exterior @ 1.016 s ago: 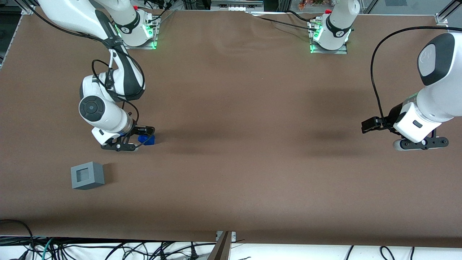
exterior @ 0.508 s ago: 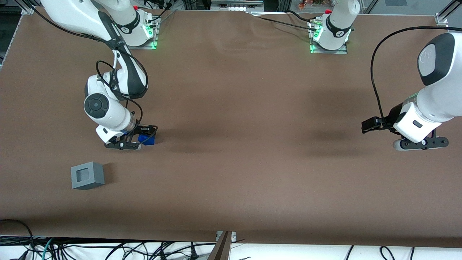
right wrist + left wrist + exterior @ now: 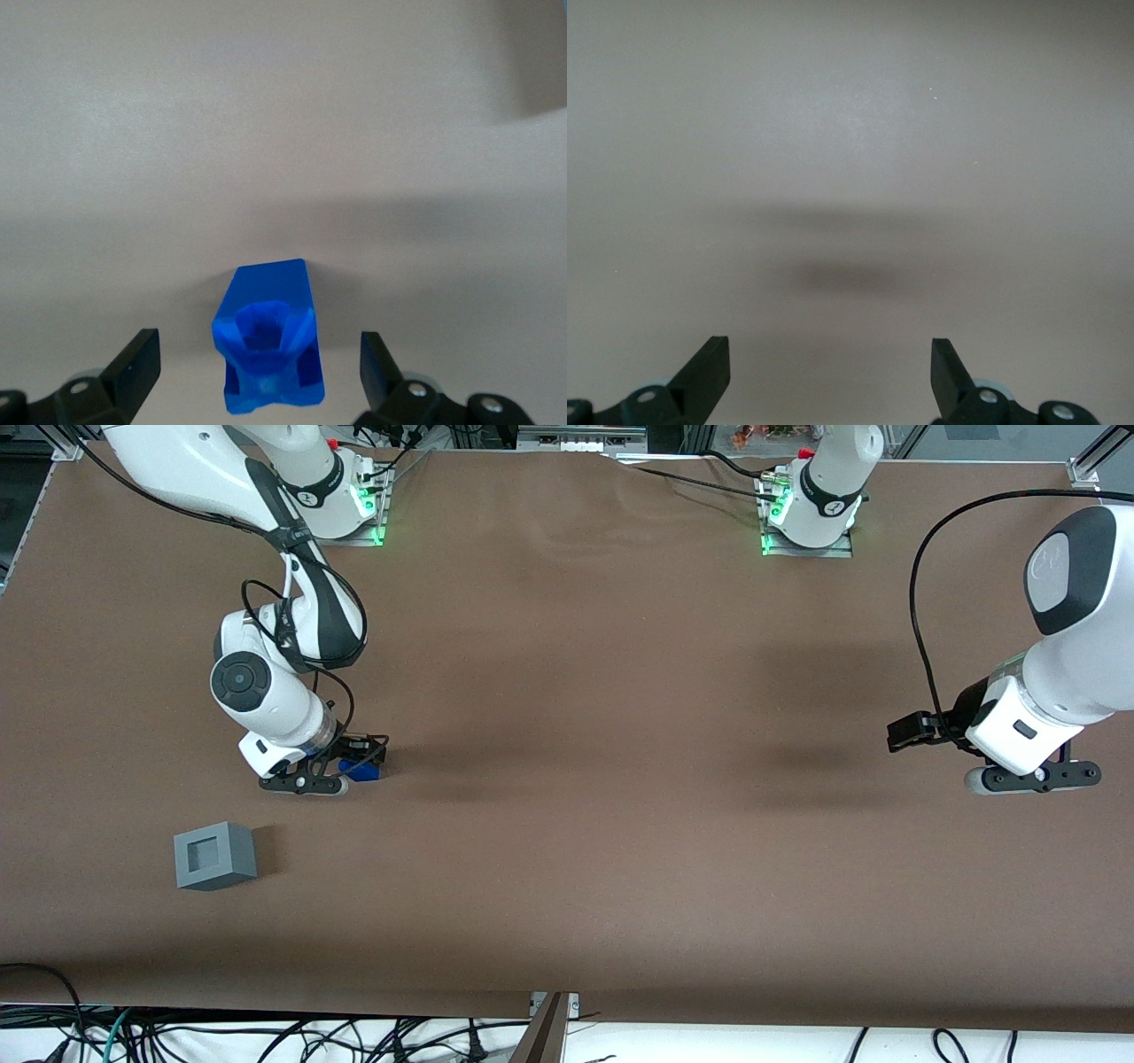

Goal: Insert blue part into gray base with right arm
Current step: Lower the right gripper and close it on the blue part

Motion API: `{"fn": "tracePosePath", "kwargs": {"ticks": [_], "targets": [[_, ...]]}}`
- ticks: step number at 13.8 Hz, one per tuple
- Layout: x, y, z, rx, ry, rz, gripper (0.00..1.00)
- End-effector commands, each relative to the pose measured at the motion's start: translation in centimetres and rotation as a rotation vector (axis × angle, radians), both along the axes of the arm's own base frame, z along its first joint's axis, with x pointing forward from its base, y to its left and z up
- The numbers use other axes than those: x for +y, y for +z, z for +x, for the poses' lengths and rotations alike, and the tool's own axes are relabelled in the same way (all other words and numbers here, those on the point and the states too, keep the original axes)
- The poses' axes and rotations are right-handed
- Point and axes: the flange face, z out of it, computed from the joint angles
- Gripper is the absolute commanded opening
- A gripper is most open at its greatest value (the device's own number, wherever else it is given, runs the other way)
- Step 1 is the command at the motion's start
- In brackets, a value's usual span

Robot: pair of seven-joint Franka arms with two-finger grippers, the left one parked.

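The blue part (image 3: pixel 267 341) lies on the brown table, below and between the open fingers of my right gripper (image 3: pixel 259 363), with a gap on each side. In the front view the blue part (image 3: pixel 362 770) is partly covered by the gripper (image 3: pixel 350 760), which hangs well above the table. The gray base (image 3: pixel 215 856), a cube with a square recess in its top, stands nearer to the front camera than the gripper and apart from it, untouched.
The brown table (image 3: pixel 585 735) spreads wide toward the parked arm's end. The working arm's mount (image 3: pixel 341 500) stands at the back edge. Cables hang below the table's front edge (image 3: pixel 266 1036).
My right gripper has dropped lower and shifted slightly over the blue part, covering more of it in the front view. The gray base has not moved.
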Motion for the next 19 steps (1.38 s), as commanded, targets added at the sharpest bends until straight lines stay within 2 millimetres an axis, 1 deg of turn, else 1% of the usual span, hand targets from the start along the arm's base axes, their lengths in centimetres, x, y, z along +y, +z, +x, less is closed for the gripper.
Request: {"fn": "tracePosePath", "kwargs": {"ticks": [1, 3, 4, 6, 7, 8, 9, 10, 12, 14, 15, 18, 19], "targets": [[-0.4, -0.5, -0.4, -0.015, -0.005, 0.001, 1.0], [-0.5, -0.7, -0.4, -0.016, -0.007, 0.002, 0.99], [-0.6, -0.7, -0.4, -0.018, -0.008, 0.002, 0.97], [-0.6, -0.7, -0.4, -0.018, -0.008, 0.002, 0.66], [-0.6, -0.8, -0.4, -0.016, -0.008, 0.002, 0.53], [-0.6, -0.7, -0.4, -0.018, -0.008, 0.002, 0.45], [-0.6, -0.6, -0.4, -0.018, -0.008, 0.002, 0.4], [-0.6, -0.5, -0.4, -0.019, -0.007, 0.002, 0.38], [-0.7, 0.0, -0.3, -0.025, -0.008, 0.003, 0.37], [-0.8, 2.3, 0.4, -0.06, 0.002, 0.009, 0.37], [-1.3, 3.7, 0.8, -0.068, 0.019, 0.005, 0.37], [-3.6, 7.8, 3.2, -0.082, 0.065, -0.016, 0.37], [-4.8, 9.2, 4.2, -0.091, 0.083, -0.025, 0.37]]}}
